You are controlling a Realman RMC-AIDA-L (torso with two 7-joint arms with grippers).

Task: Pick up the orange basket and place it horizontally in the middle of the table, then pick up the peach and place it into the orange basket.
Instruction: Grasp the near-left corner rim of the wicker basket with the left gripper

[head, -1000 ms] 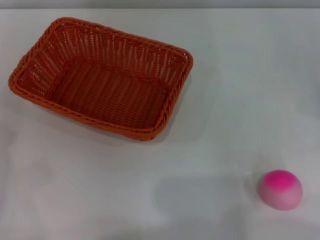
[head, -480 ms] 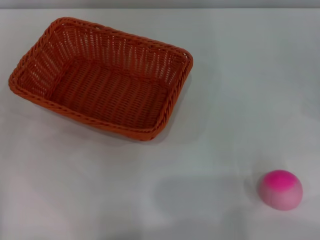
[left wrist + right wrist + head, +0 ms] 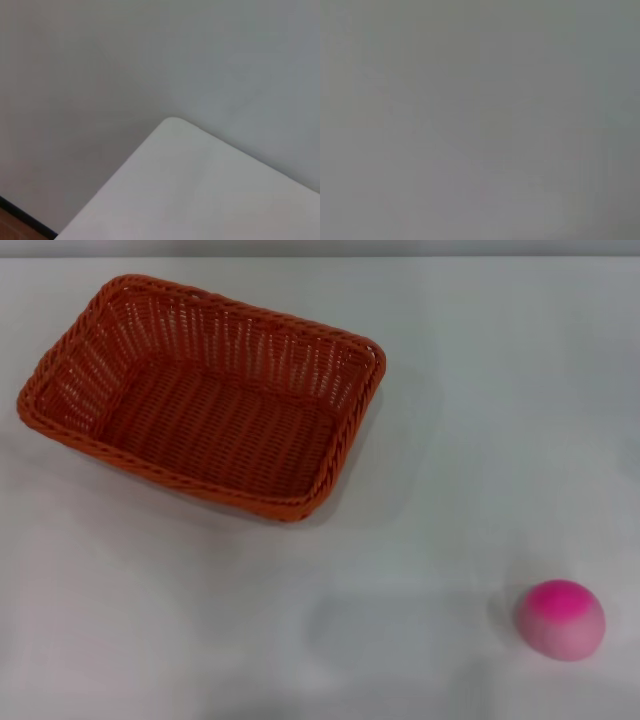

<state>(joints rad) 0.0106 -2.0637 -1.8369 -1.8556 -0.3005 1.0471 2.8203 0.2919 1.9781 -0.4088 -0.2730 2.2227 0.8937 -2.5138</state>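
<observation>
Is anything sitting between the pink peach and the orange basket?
No. Only bare white table lies between the peach and the orange basket. Neither gripper is in view.

Left arm: outside all views.
Left gripper: not visible.
Right arm: outside all views.
Right gripper: not visible.

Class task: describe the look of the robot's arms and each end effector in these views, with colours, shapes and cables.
Nothing can be described: no arm or end effector shows in any view. Only the orange basket, the peach and the table appear.
</observation>
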